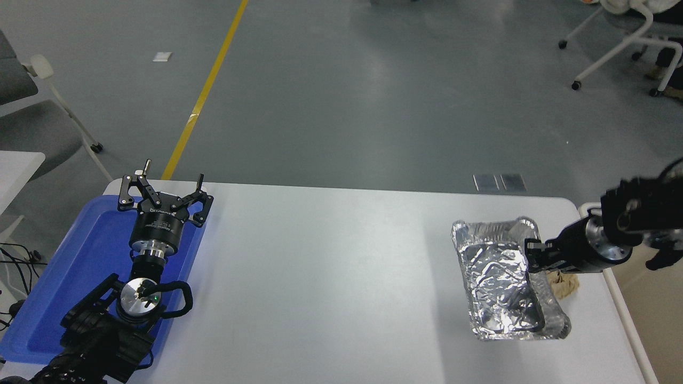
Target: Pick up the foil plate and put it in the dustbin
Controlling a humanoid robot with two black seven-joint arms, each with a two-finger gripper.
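The foil plate [499, 282], shiny silver and crinkled, is above the white table [320, 277] near its right end. My right gripper [532, 255] comes in from the right edge and is shut on the plate's right rim, near its far corner. The plate is held up off the table. The dustbin [627, 320] shows only as an off-white rim with a beige inside, just past the table's right edge. My left gripper [163, 194] is parked, open and empty, at the lower left over the blue tray.
A flat blue plastic tray [64, 288] lies at the table's left end under the left arm. A small crumpled tan paper ball [565, 287] sits beside the plate, under my right wrist. Chairs stand on the grey floor beyond the table.
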